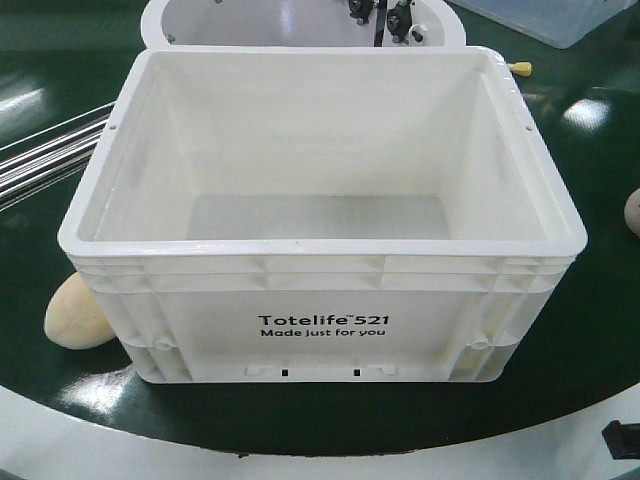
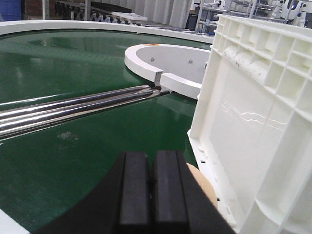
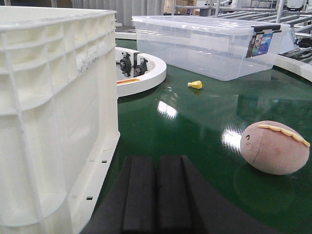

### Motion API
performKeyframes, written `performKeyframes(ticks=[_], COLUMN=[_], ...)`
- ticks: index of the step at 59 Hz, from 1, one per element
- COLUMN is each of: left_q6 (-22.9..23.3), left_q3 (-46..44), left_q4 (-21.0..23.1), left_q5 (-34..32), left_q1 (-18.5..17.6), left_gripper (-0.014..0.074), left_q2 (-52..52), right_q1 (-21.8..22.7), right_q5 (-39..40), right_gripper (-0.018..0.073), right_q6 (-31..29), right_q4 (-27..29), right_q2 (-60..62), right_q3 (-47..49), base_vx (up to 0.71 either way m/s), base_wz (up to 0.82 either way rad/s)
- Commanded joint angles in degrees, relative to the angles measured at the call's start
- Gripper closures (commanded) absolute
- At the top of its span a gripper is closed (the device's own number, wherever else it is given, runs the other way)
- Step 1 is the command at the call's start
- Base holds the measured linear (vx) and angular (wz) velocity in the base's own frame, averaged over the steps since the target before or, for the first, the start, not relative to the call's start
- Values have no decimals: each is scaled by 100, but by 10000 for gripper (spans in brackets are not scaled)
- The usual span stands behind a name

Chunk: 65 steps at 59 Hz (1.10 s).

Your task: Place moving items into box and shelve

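Pick step not yet begun: the box [image 1: 320, 330] sits empty on the green table [image 1: 600, 330]. The tan lump [image 1: 75, 315] lies just beside its left wall and the pink lump [image 3: 274, 147] is near on the right. The left gripper [image 2: 152, 165] and right gripper [image 3: 157, 168] are both pinched together, holding nothing. Next, the left fingers must spread and then drop over the tan lump, which seems partly hidden behind them.

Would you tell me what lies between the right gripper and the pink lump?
Nothing but bare green table surface separates the right gripper from the pink lump, as the right wrist view shows.
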State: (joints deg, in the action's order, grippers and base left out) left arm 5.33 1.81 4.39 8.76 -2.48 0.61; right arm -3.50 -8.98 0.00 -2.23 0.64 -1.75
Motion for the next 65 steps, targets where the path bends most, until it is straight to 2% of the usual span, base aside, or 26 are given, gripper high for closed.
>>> performKeyframes(ticks=[1,45,51,61,65], left_q6=[9,9,14,8,-3], left_q3=[50,50,42,13,-119], left_q4=[45,45,51,46,46], left_q5=[-510,-575,-836,-1505,-1684], left_q1=[10,10,10,10,10], left_gripper=[603,603,603,603,603], left_q2=[85,85,85,85,85], right_q1=[35,35,30,22,22], right_q5=[495,540,847,1888,1966], right_gripper=[566,566,566,566,566], right_q6=[0,-46,-40,-40,-40], right_q4=[-20,-52,4,4,-2], right_q2=[83,83,83,83,83], right_q3=[-22,-17,-17,37,356], base_vx=[0,0,0,0,0], base_wz=[0,0,0,0,0])
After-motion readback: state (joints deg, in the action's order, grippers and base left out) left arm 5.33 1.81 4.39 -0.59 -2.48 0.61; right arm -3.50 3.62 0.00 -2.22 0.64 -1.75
